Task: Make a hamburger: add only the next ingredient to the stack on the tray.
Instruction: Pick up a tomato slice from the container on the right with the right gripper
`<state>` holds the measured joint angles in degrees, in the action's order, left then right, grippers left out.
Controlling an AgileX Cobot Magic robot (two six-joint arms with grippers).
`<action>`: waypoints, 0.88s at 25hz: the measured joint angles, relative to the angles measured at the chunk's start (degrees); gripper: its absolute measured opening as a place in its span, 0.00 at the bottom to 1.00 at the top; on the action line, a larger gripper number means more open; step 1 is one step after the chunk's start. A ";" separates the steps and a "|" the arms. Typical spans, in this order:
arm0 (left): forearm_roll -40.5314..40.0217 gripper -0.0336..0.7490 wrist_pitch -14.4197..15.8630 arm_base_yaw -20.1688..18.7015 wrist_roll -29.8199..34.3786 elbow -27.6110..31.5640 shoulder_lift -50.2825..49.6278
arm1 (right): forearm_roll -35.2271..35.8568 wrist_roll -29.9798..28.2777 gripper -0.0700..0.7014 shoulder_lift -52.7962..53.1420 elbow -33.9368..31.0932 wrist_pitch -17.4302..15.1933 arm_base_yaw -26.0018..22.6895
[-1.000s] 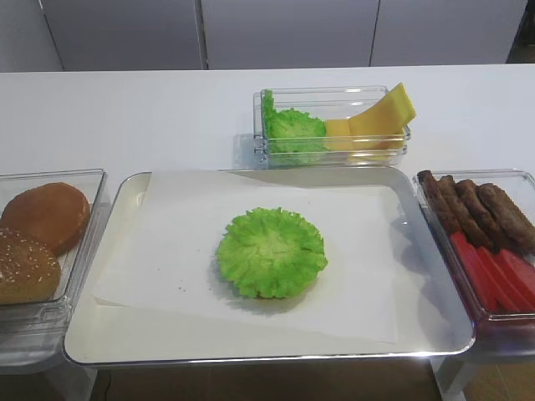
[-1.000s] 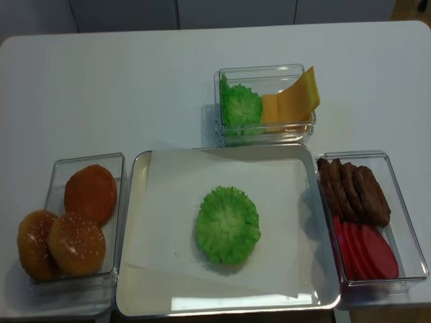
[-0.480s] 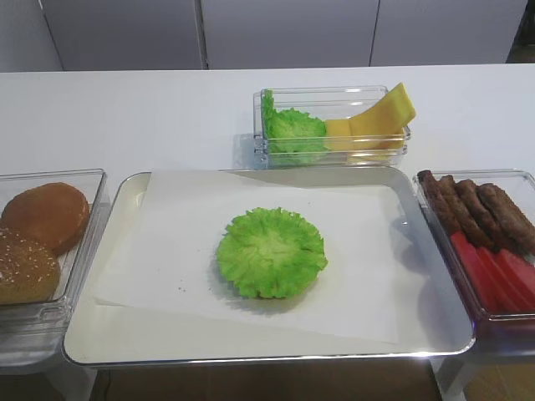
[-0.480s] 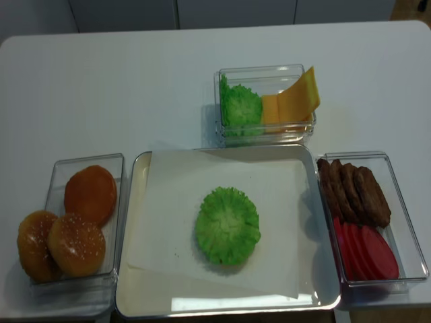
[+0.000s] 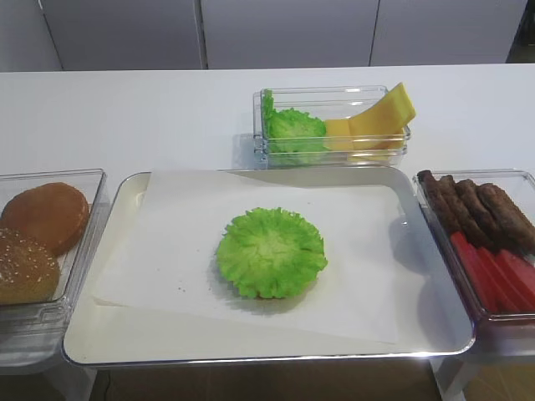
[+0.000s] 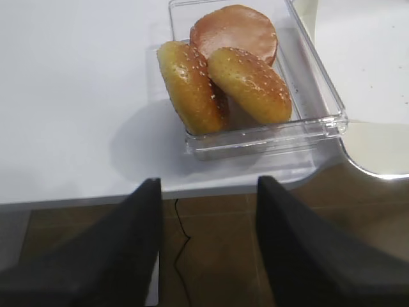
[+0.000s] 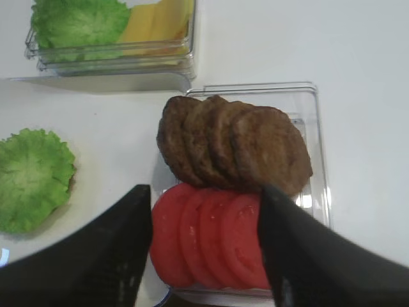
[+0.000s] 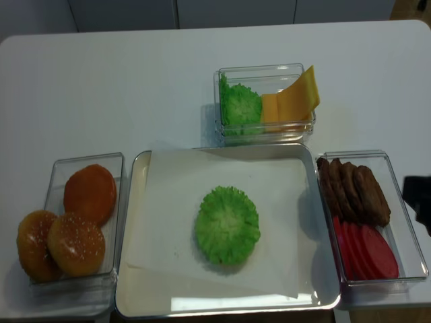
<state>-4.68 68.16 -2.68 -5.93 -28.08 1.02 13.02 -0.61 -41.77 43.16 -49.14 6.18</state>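
Bright even overhead light; glare on tray point(image 5: 125, 355) rim; soft shadows; wrist-view jaws blurred.

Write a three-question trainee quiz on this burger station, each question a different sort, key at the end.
1. True or false: a tomato slice already lies on the lettuce stack.
2. Which bin holds the tomato slices?
A. the one with the bun halves
B. the one with the meat pieces
C. the one with the cheese slices
3. Fill in: in the right wrist view, the right pincer hangs with open jaws above the ____ slices.

Key: 1 false; 2 B; 3 tomato.
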 joint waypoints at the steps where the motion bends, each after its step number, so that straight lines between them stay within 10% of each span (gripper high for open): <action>1: 0.00 0.50 0.00 0.00 0.00 0.00 0.00 | 0.26 -0.59 0.63 -2.15 1.31 -0.41 0.95; 12: 0.00 0.48 0.00 0.00 0.00 0.00 0.00 | -4.14 6.63 0.60 -18.19 7.14 -3.90 12.97; 22: 0.00 0.46 0.00 0.00 0.00 0.00 0.00 | -4.36 6.52 0.60 -26.20 7.34 -5.55 13.80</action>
<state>-4.68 68.16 -2.68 -5.93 -28.08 1.02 8.66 5.91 -67.96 50.50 -54.68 19.98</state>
